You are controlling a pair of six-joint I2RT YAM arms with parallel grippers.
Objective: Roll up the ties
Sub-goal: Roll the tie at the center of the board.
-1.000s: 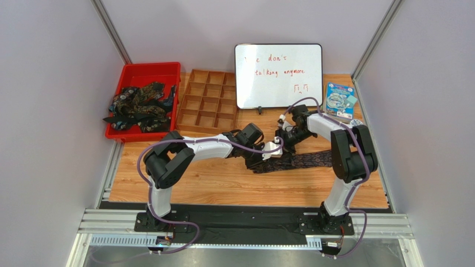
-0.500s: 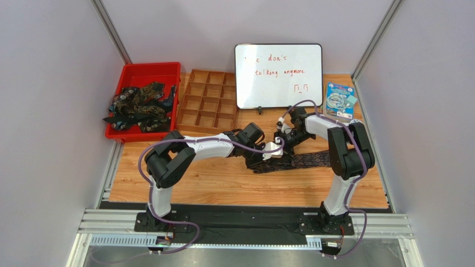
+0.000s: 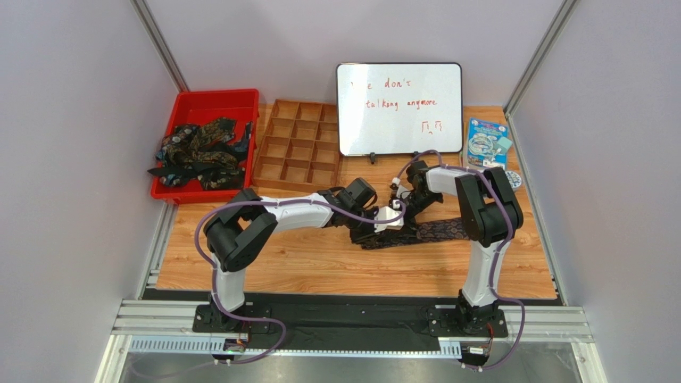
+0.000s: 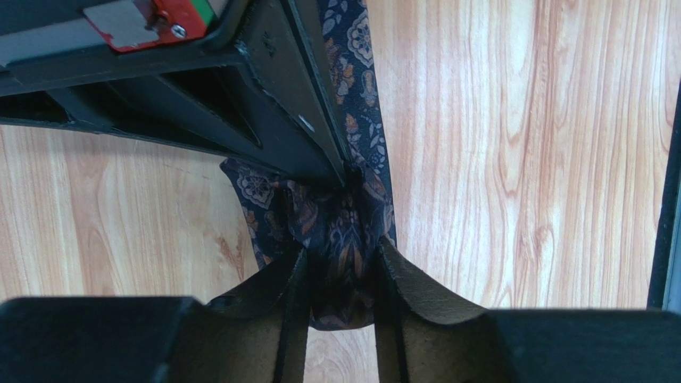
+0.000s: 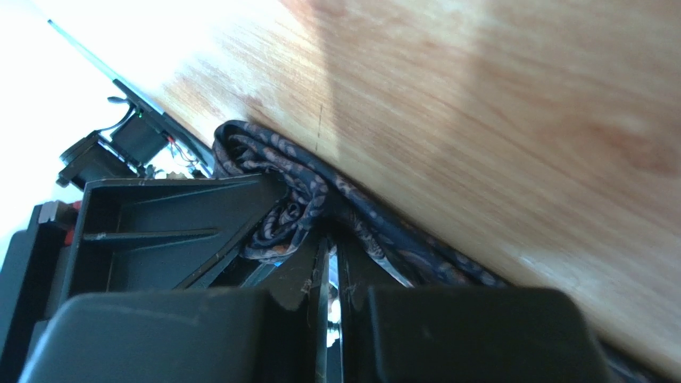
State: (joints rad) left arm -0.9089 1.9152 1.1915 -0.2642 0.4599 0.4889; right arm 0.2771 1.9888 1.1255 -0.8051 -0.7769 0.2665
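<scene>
We judge the tie (image 4: pixel 344 223) limp and slippery: left gripper (image 4: pixel 340 275) clamps its bunched end, right gripper (image 5: pixel 329 243) pinches the fold.

red handwriting on the whiteboard (image 3: pixel 392 132): "don't" above "talking anymore", first word unreadable

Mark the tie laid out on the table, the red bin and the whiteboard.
tie (image 3: pixel 440 231): top view, on the flat patterned stretch toward its right end.
red bin (image 3: pixel 214 95): top view, on its far rim.
whiteboard (image 3: pixel 400 128): top view, on its blank white middle.
</scene>
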